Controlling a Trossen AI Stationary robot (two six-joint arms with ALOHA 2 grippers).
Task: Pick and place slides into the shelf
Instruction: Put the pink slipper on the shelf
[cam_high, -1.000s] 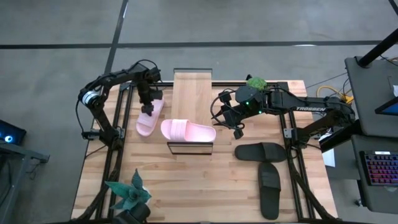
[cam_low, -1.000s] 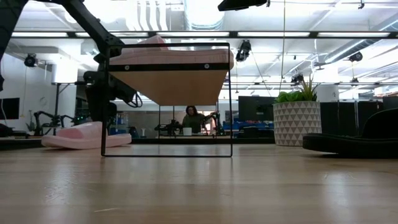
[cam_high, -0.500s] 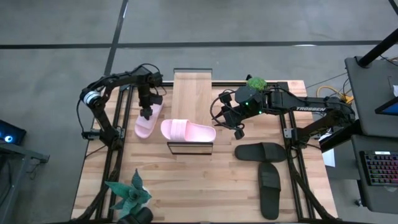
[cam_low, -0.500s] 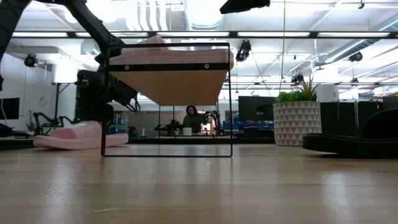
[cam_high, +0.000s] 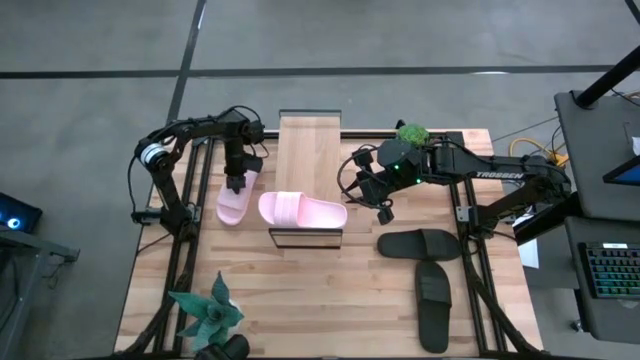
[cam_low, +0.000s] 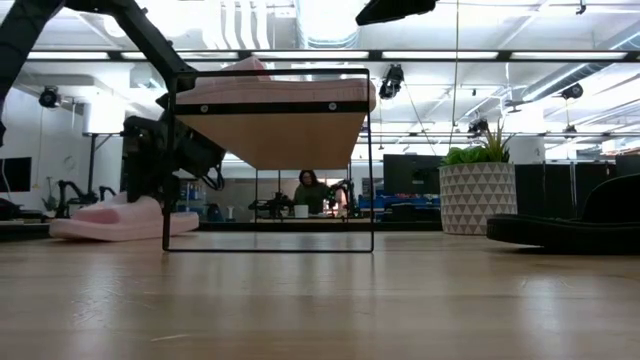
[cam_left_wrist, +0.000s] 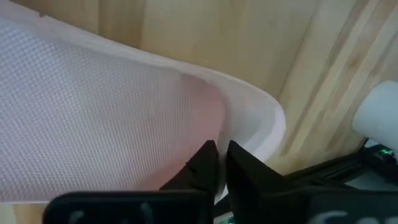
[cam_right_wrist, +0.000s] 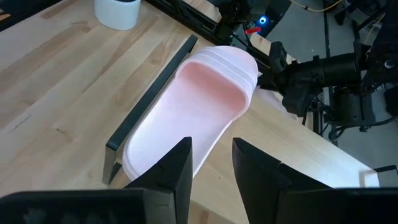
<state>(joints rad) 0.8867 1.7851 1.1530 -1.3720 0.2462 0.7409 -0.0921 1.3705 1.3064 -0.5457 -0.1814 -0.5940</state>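
One pink slide (cam_high: 234, 203) lies flat on the table left of the shelf (cam_high: 308, 150). My left gripper (cam_high: 237, 181) is down at its far end, fingers shut. A second pink slide (cam_high: 303, 210) lies across the shelf's near end, also in the right wrist view (cam_right_wrist: 193, 118). Right of the shelf and above the table, my right gripper (cam_high: 379, 203) hangs open with nothing between its fingers. Two black slides (cam_high: 420, 243) (cam_high: 433, 303) lie on the table at the near right. My left gripper comes down from above onto the table slide's rounded far end (cam_left_wrist: 249, 124), its shut fingertips (cam_left_wrist: 208, 163) at the rim. The slide's pink rim shows between the fingers. The slide lies flat on the table. Whether the tips press on it, I cannot tell.
A potted plant (cam_high: 410, 133) stands at the far right behind my right arm, and another plant (cam_high: 210, 315) at the near left corner. A white cup (cam_right_wrist: 118, 12) stands beyond the shelf. A person (cam_low: 308, 190) sits in the room behind the table.
My left gripper has shut at the table slide's far end. The slide has slid a little toward the table's left edge, its far end swinging left, and still lies flat. My right gripper has kept still.
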